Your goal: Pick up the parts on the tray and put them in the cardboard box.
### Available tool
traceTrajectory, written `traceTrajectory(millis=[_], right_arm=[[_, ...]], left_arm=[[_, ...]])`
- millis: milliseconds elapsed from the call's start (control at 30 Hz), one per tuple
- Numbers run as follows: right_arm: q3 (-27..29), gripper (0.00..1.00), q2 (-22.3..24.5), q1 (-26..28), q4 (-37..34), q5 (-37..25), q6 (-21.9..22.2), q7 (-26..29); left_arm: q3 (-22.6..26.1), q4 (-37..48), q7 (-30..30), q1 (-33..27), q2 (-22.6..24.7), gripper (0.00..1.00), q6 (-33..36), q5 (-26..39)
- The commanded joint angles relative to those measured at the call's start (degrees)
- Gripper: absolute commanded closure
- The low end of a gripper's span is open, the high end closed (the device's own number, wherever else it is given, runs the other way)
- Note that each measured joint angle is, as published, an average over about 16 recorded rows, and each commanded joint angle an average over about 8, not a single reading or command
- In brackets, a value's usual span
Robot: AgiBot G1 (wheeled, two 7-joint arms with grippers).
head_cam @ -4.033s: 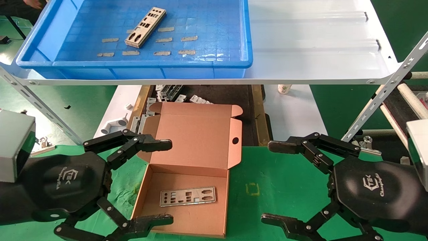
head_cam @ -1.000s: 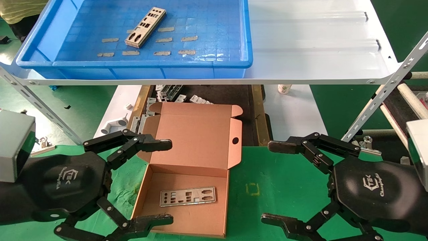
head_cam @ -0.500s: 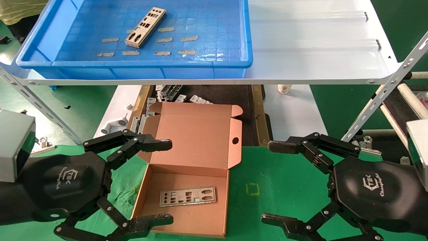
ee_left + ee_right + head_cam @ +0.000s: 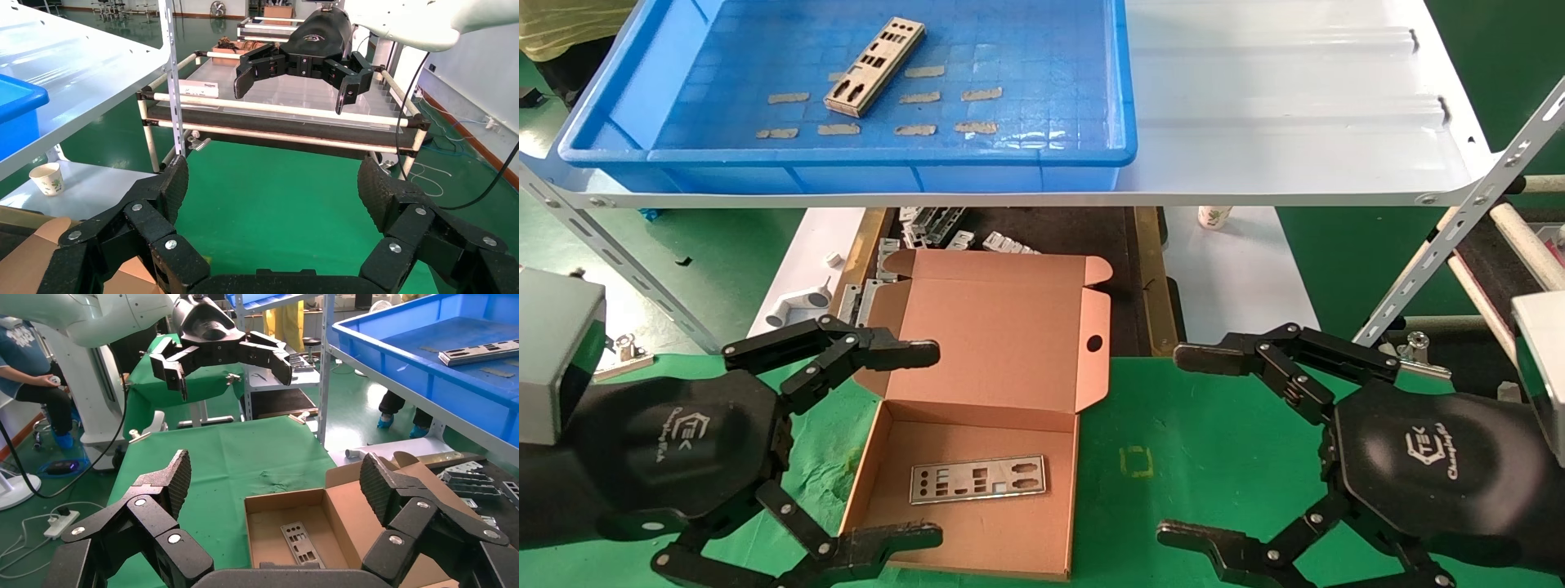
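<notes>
The flat brown corrugated cardboard box (image 4: pixel 989 425) lies open on the green mat (image 4: pixel 1197 457), its hinged lid standing up at the far side with a small round hole near the lid's right edge. One thin silvery punched metal plate (image 4: pixel 977 478) lies flat on the box floor, clear of all four walls, with bare cardboard around it. Beyond the box and higher, the large shallow blue plastic tray (image 4: pixel 846 163) sits on the white sheet-metal shelf (image 4: pixel 1295 122); a second silvery punched plate (image 4: pixel 875 66) lies diagonally on the tray's grid floor, well inside the rim, among small tan tape strips (image 4: pixel 917 129). The shelf surface to the right of the tray is open. Under the shelf's near edge, just behind the box lid, lie chunky grey metal brackets (image 4: pixel 932 224).

The left gripper (image 4: pixel 919 445) hovers at the box's left wall, fingers spread wide, one fingertip over the lid's left corner and the other over the near left corner. The right gripper (image 4: pixel 1177 445) hovers over the mat to the right of the box, apart from it, fingers likewise spread wide. Neither holds anything.

Compared with the earlier frames, both grippers, the box and both plates keep the same places; only the yellow-clad figure (image 4: pixel 568 20) beyond the tray's far left corner has shifted.
</notes>
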Motion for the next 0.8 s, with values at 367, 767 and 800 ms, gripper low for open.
traceTrajectory(millis=[367,767,800], right_arm=[[0.0,0.0,0.0,0.0,0.0,0.0,0.0,0.0],[0.0,0.0,0.0,0.0,0.0,0.0,0.0,0.0],[0.0,0.0,0.0,0.0,0.0,0.0,0.0,0.0]], left_arm=[[0.0,0.0,0.0,0.0,0.0,0.0,0.0,0.0],[0.0,0.0,0.0,0.0,0.0,0.0,0.0,0.0],[0.0,0.0,0.0,0.0,0.0,0.0,0.0,0.0]])
